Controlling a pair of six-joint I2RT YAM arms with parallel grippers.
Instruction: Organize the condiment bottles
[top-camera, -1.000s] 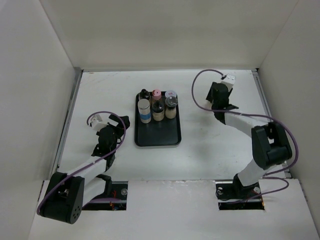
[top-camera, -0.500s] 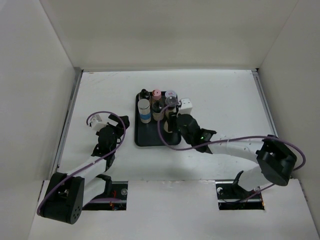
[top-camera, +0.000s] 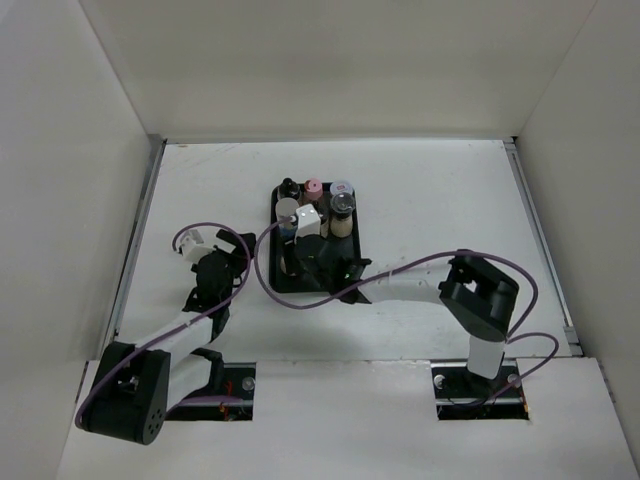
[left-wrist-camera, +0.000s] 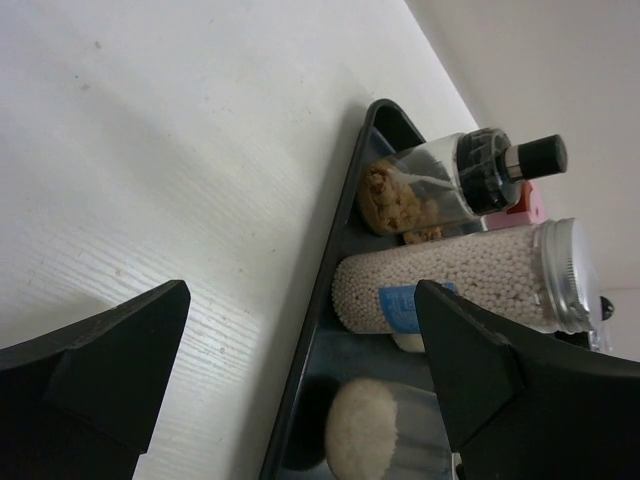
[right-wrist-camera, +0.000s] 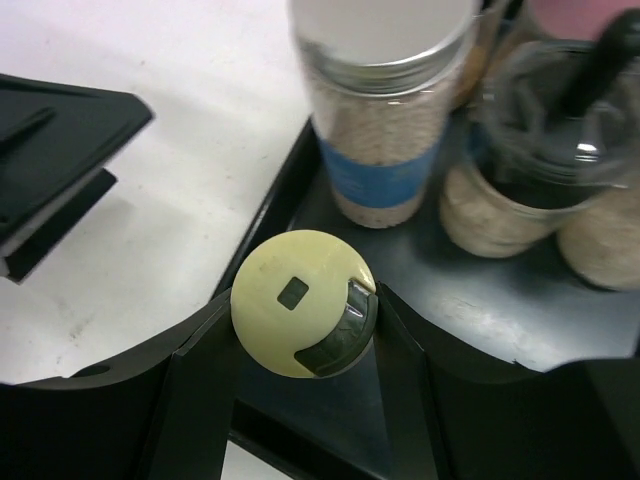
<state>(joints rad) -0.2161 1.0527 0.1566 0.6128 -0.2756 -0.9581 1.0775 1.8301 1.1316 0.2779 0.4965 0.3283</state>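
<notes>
The black tray (top-camera: 273, 250) holds several condiment bottles at its far end, among them a white-blue jar (top-camera: 288, 212), a pink-capped one (top-camera: 313, 186) and a lilac-capped one (top-camera: 342, 188). My right gripper (top-camera: 292, 260) reaches over the tray's near left part. In the right wrist view it (right-wrist-camera: 305, 325) is shut on a pale-yellow-capped bottle (right-wrist-camera: 295, 295), held upright just in front of the white-blue jar (right-wrist-camera: 385, 120). My left gripper (top-camera: 238, 250) is open and empty above the table left of the tray. Its view (left-wrist-camera: 300, 300) shows the white-blue jar (left-wrist-camera: 450, 285) and a black-capped bottle (left-wrist-camera: 450, 180).
The white table (top-camera: 430, 200) is walled on the left, back and right. The right arm's forearm lies across the tray's near edge (top-camera: 345, 288). A purple cable (top-camera: 265, 270) loops beside the tray's left rim, between the two grippers.
My right arm has swung from the back right of the table across to the tray's near left part. The left arm has not moved.
</notes>
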